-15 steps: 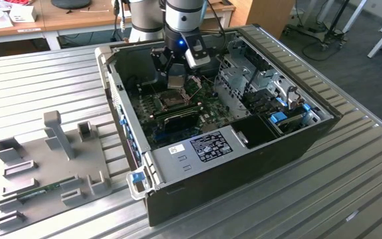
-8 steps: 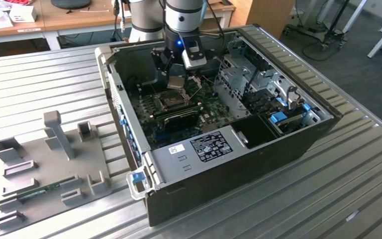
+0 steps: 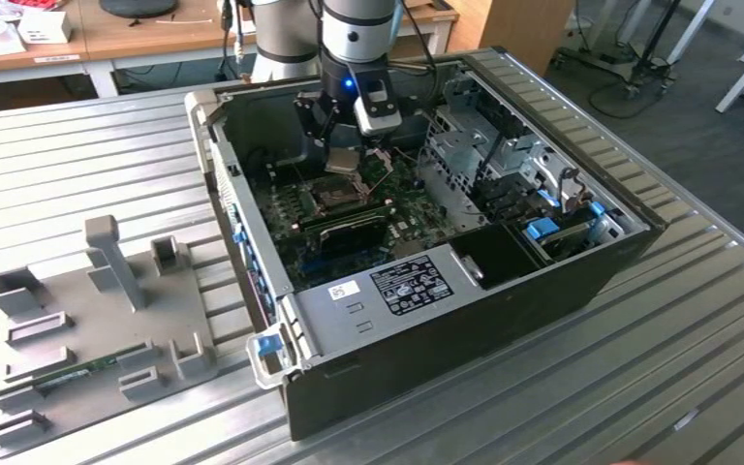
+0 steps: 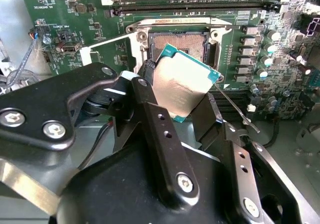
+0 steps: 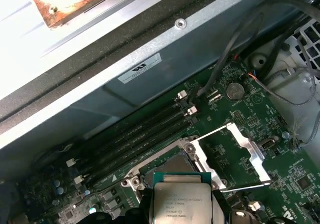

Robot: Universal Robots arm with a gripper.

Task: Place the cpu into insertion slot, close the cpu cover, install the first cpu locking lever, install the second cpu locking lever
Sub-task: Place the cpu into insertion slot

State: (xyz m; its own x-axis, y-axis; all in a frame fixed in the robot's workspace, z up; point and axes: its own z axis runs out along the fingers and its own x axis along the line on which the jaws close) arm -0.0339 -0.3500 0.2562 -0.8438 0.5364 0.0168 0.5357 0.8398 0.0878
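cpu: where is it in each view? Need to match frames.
Exterior view: cpu held by the gripper inside the case, close above the slot.
Second wrist view: cpu tilted between the fingers, in front of the slot.
First wrist view: cpu partly hiding the slot; the open cover lies beside it.
Shared landmark: the slot.

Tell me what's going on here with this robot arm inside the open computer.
The arm's gripper is shut on the cpu, pinching it by two edges above the motherboard inside the open computer case. The cpu hangs over the insertion slot, which is empty, so it is not yet seated. The cpu cover is swung open beside the slot.
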